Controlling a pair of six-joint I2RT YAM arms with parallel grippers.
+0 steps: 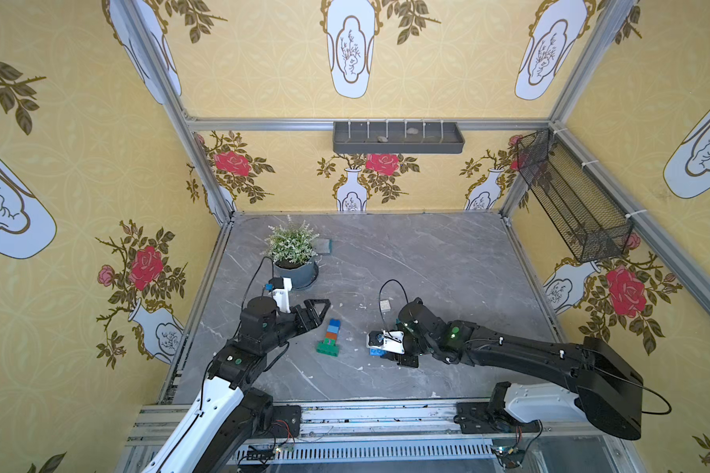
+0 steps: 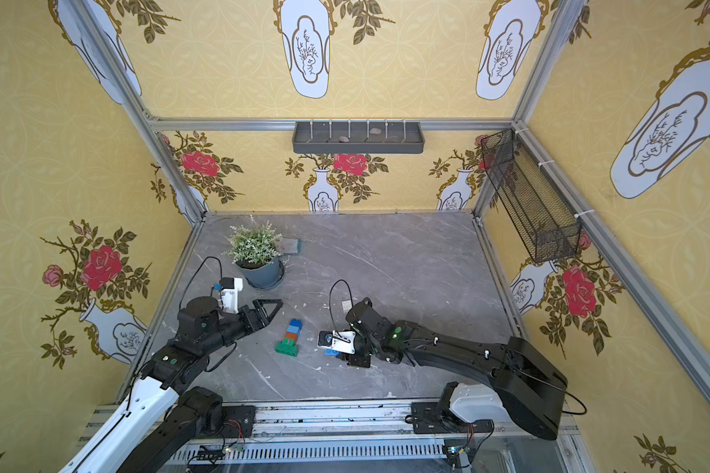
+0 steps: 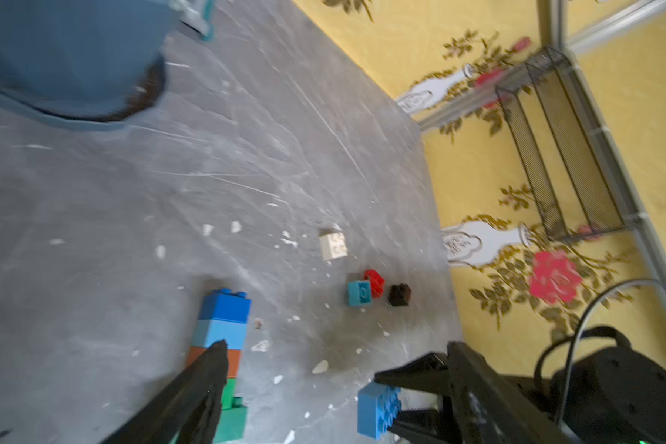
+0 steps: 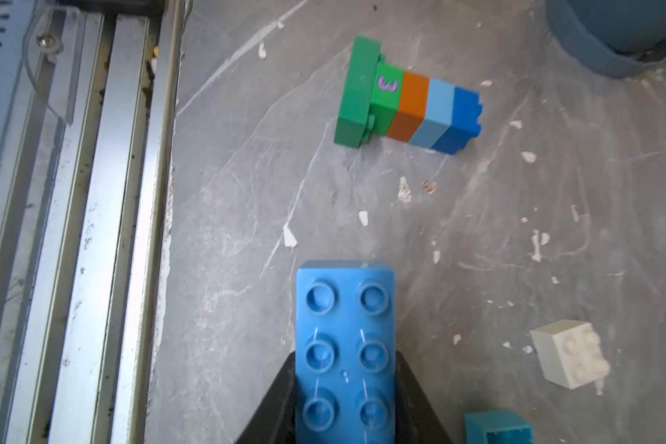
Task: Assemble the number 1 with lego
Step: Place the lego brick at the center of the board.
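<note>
Brick stack (image 1: 328, 336) lay on its side left of centre on the tabletop (image 1: 447, 262), toward the front edge. Its long green base faced that edge, then green, orange-brown, light blue and blue. Left pincer (image 1: 318, 313) hovered just beside the stack's blue end on the left-edge side, jaws wide and holding nothing. Right pincer (image 4: 345, 369) sat low on the stack's other side, apart from it, clamped on a long blue brick (image 4: 345, 326) with studs up. White brick (image 4: 568, 353) lay loose behind it. Plant pot (image 1: 296, 272) stood toward the back-left corner.
</note>
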